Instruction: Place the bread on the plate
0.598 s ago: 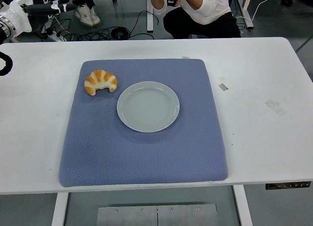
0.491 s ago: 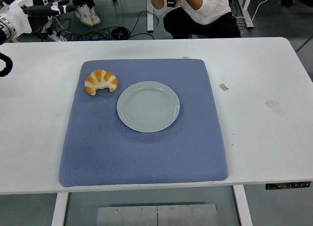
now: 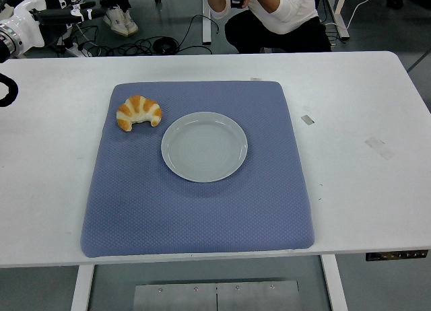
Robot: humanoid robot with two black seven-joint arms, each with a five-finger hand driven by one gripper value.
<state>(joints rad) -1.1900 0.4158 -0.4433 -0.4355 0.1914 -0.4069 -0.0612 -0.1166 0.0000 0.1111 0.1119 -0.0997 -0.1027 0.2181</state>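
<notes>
a: where is the bread (image 3: 139, 113) now, if we take the plate (image 3: 204, 147) as the landmark?

b: it lies on the blue mat (image 3: 197, 169), to the upper left of the plate, near its rim but not touching it. the plate has nothing on it.

a: and which way does the bread point?

b: it is a crescent shape. the long axis goes about left to right, a little tilted, so the left tip is lower than the right tip. the arched back faces away from the robot, and both tips curve toward the near edge of the table (image 3: 363, 122). the right tip is the one closer to the plate.

a: what about the hand?

b: far to the left of the plate, in the picture's top left corner, the white and black left hand (image 3: 7, 90) shows beyond the table's far edge. it is well apart from the bread. the fingers are open. it holds nothing that i can see.

a: anything else?

b: beyond the table, behind the plate, a person (image 3: 273, 15) crouches.
</notes>
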